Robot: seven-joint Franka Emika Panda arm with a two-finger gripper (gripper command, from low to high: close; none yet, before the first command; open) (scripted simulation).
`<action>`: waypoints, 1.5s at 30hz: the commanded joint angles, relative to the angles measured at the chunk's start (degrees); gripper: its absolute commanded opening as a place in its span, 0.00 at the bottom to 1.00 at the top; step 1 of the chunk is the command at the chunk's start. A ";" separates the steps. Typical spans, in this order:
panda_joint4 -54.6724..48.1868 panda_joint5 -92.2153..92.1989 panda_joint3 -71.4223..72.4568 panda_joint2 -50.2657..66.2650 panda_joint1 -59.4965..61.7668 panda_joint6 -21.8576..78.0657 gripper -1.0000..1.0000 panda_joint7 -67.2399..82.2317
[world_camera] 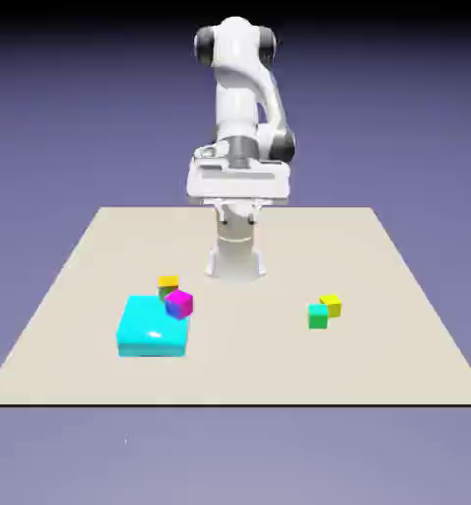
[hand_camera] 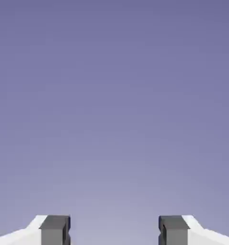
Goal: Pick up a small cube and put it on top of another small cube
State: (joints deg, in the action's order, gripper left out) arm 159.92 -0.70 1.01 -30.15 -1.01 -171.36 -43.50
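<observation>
Three small cubes lie on the beige table (world_camera: pixel 397 335), and a fourth on a cyan block. A magenta cube (world_camera: pixel 179 303) and an orange cube (world_camera: pixel 168 284) sit close together at the exterior view's left. At the exterior view's right, a green cube (world_camera: pixel 318 316) touches a yellow cube (world_camera: pixel 330 305). My gripper (world_camera: pixel 238 204) hangs high above the table's far side, well away from all the cubes. In the hand view the gripper (hand_camera: pixel 114 230) is open, and only the plain backdrop shows between its two grey fingertips (hand_camera: pixel 55 229).
A large flat cyan block (world_camera: pixel 154 327) lies under the magenta cube and right in front of the orange cube, touching or nearly touching it. The robot's white base (world_camera: pixel 235 258) stands at the table's far middle.
</observation>
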 commanded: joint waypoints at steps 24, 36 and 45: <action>-20.91 -13.52 19.46 48.45 -6.26 51.28 0.50 -20.25; -20.67 -13.53 19.44 48.98 -6.39 50.51 0.00 -20.22; -14.81 7.15 1.42 34.64 -5.64 57.29 0.00 -0.81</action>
State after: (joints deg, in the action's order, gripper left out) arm 145.11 6.26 2.43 4.49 -5.89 -114.07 -44.24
